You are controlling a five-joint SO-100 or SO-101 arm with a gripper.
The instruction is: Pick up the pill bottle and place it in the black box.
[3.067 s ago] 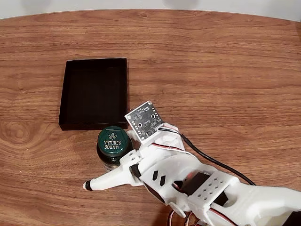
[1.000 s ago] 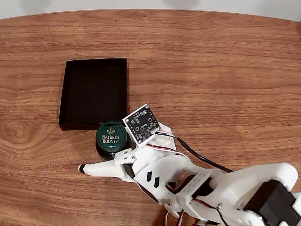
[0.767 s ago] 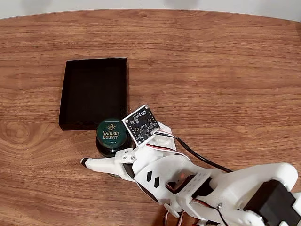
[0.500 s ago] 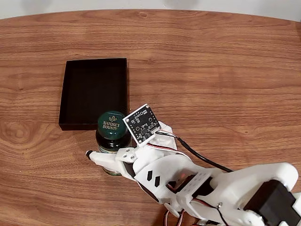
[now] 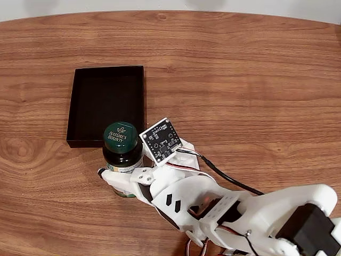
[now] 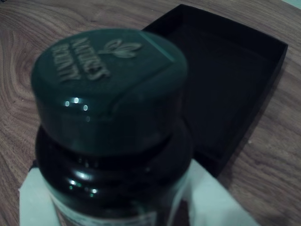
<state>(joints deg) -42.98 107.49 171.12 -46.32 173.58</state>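
Pill bottle [image 5: 122, 154], upright and pinched around its body by the tool [image 5: 120, 181], at the near edge of the black box [image 5: 106, 104] on the tabletop [image 5: 240, 80]: grasp apparently complete; next, carry it over the wall and release inside.

Wooden table [image 5: 256, 80] under black box [image 5: 106, 106]

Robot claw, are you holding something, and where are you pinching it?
Yes: the gripper holds the pill bottle by its lower body, below the green cap.
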